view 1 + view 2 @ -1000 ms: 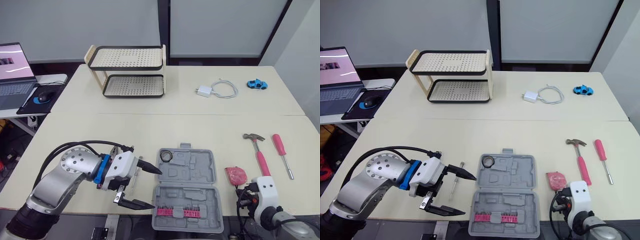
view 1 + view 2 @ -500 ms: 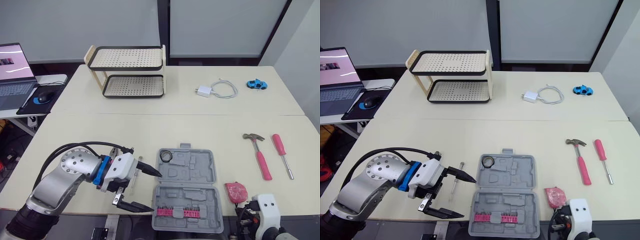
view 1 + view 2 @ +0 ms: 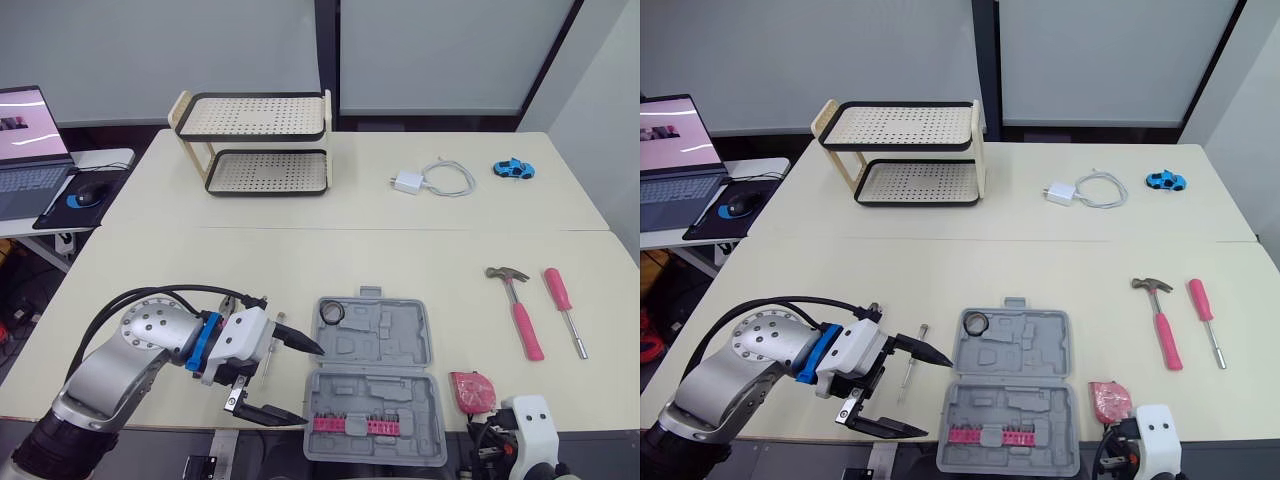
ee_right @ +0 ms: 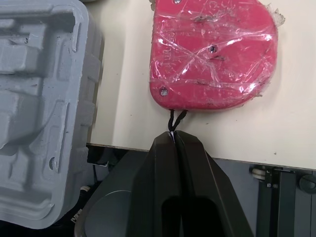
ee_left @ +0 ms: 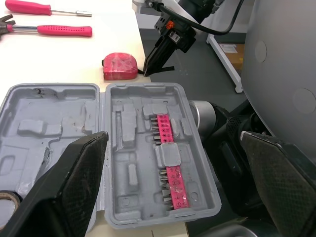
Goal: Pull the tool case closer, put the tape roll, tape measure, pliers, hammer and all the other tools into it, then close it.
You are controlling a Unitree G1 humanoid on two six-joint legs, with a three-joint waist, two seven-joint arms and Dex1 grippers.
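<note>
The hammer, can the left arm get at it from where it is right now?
Probably not: the left gripper hangs open at the left edge of the tool case, and the hammer lies well past its far side.

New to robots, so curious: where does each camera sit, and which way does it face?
Eye views: on the head, looking forward and down over the table; the left gripper shows, open beside the tool case.
Left wrist view: on that wrist, looking along its own fingers into the open case.
Right wrist view: on that wrist, looking along the right gripper, shut on the tape measure's cord.
Shared: both wrist views show tape measure and case.
</note>
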